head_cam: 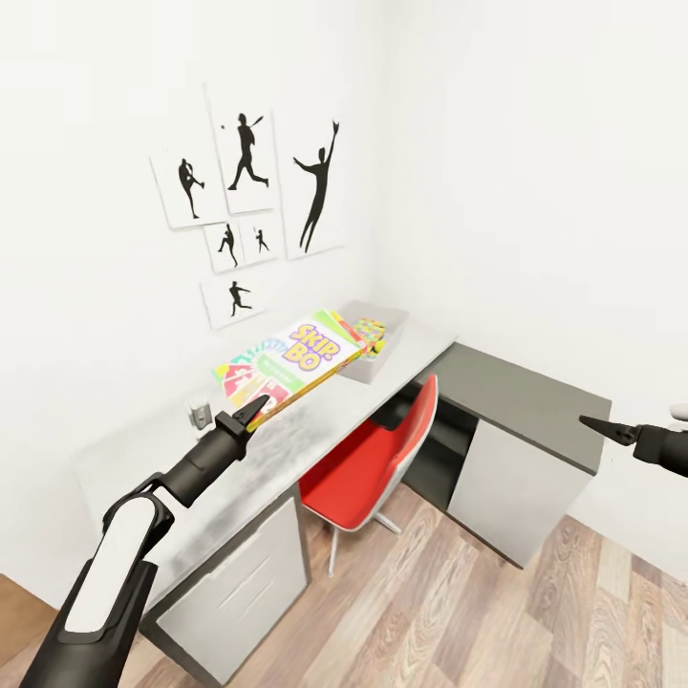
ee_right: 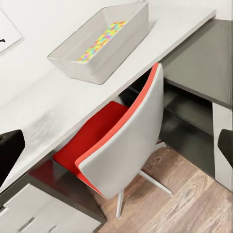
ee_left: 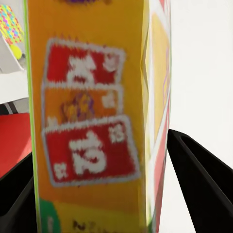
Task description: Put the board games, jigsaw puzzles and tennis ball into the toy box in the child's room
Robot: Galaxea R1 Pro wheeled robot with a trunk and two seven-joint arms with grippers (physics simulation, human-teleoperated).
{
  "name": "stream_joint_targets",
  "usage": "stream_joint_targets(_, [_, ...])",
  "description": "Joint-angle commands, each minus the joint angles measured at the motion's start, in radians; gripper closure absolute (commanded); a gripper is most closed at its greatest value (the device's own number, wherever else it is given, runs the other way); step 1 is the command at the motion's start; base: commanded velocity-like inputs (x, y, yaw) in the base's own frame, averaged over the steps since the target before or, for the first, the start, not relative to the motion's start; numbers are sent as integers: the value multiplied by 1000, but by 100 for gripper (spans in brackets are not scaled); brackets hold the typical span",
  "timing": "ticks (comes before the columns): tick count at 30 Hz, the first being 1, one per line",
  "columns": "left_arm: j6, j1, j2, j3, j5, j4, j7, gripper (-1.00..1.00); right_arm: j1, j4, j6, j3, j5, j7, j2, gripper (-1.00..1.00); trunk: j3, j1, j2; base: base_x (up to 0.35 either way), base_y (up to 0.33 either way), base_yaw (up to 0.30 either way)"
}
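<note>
White walls frame the smooth grey table [head_cam: 401,368]; your left gripper [ee_left: 104,160] clamps the flat glossy SKIP-BO box [head_cam: 291,361] over it, toy box [head_cam: 380,336] at its two o'clock. Right gripper [head_cam: 612,427]: fingers apart.

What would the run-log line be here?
left gripper: shut on SKIP-BO box | above table | toy box: jigsaw inside | right gripper: free

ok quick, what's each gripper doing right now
Left gripper: shut on the SKIP-BO box, held over the table.
Right gripper: holding nothing; open.
</note>
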Motion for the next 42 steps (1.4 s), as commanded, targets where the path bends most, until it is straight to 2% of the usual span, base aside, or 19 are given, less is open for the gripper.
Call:
stream_joint_targets(1, [4, -1, 0, 0, 5, 0, 0, 100, -1, 0, 6, -1, 7, 8, 0, -100, -2, 1, -2, 0, -290, 0])
stream_joint_targets(9, [2, 0, 1, 2, 1, 1, 1, 100, -1, 0, 6, 0, 7, 7, 0, -100, -1, 1, -2, 21, -308, 0])
stream_joint_targets(19, [0, 4, 2, 2, -1, 1, 0, 100, -1, 0, 6, 0, 7, 7, 0, -100, -1, 1, -2, 201, -259, 25])
stream_joint_targets(27, [-1, 6, 2, 4, -2, 3, 2, 100, -1, 0, 6, -1, 7, 7, 0, -100, -1, 1, -2, 257, -221, 230])
stream_joint_targets(34, [-1, 9, 2, 27, -3, 6, 2, 100, -1, 0, 6, -1, 7, 7, 0, -100, -1, 1, -2, 262, -217, 267])
stream_joint_targets(42, [-1, 13, 1, 34, -4, 9, 1, 100, -1, 0, 6, -2, 7, 6, 0, -100, -1, 1, -2, 263, -217, 224])
